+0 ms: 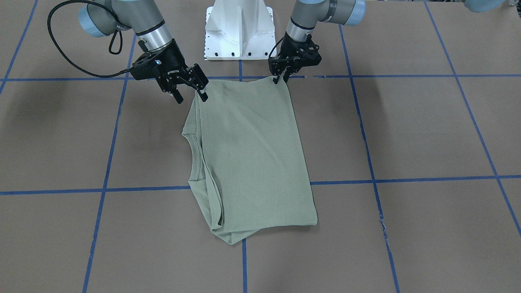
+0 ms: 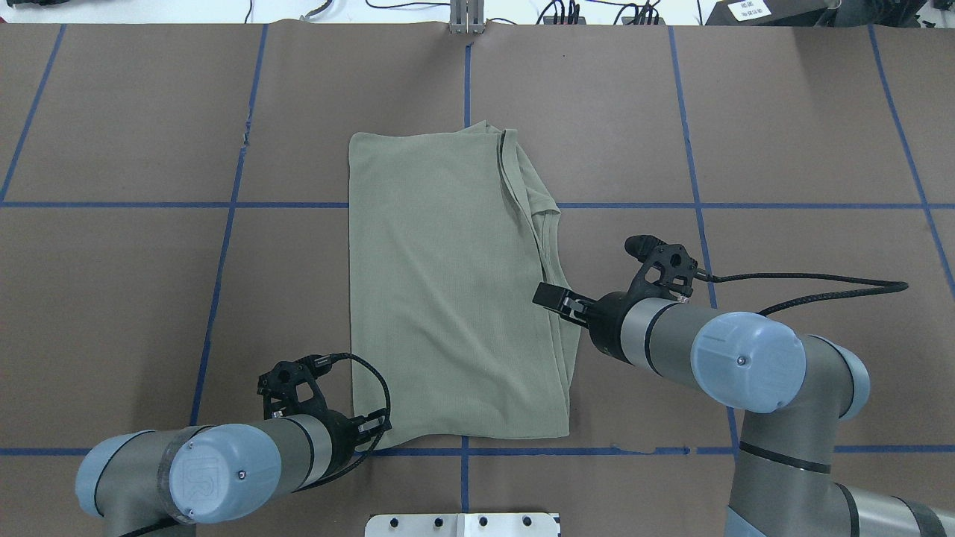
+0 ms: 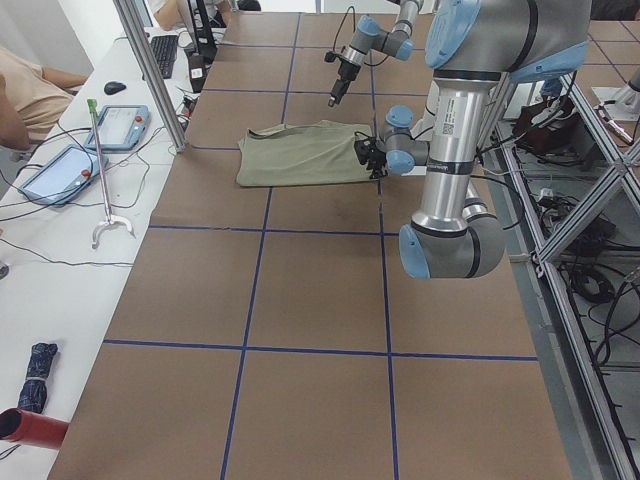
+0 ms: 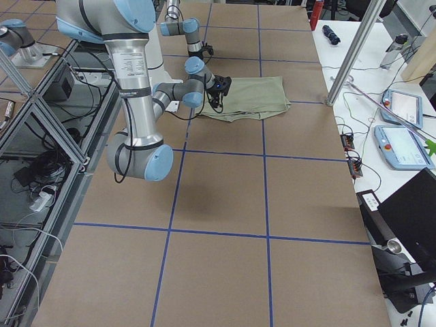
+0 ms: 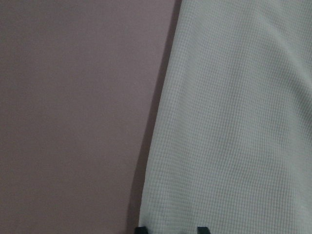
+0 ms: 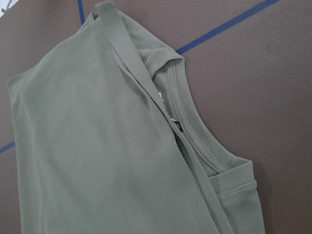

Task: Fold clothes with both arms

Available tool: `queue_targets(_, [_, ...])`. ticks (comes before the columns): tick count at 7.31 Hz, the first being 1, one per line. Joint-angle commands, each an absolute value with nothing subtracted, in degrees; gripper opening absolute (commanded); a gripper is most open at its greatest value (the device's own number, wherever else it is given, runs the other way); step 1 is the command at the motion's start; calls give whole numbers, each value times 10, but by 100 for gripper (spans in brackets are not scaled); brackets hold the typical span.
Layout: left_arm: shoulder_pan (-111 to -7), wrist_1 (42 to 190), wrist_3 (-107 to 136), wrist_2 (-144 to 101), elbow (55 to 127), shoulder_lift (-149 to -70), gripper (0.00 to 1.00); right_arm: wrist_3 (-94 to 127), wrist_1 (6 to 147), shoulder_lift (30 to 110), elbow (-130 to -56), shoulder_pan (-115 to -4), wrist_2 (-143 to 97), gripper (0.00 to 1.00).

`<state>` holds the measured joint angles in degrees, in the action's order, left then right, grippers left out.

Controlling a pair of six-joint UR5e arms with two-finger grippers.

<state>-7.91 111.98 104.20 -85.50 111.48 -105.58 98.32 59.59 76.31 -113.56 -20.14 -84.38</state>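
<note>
The sage-green shirt (image 1: pixel 252 154) is lying folded lengthwise on the worktop (image 1: pixel 407 130), just in front of the white pedestal (image 1: pixel 239 30). The right claw (image 1: pixel 191 98) is hanging released, fingers spread, at the shirt's collar-side corner nearest the pedestal. The left claw (image 1: pixel 281 79) is hovering at the other pedestal-side corner, fingers slightly parted, gripping nothing.

Brown table top (image 2: pixel 112 298) gridded with blue tape (image 2: pixel 149 203), white pedestal base (image 1: pixel 239 28) at 12 o'clock in the front-facing view, white side bench (image 3: pixel 60 300) at 9 o'clock in the left view, tablet (image 3: pixel 62 172) lying on it.
</note>
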Motion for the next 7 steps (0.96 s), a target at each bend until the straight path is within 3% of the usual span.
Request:
queue_targets(1, [-80,1117,1040,-856,1121,-1052,46,983,596,764,-1135,-202,-844,100])
queue_targets(7, [-78,1115,1011,-859,1119,-1049,47,984,596,765,-1135,-201,-836,100])
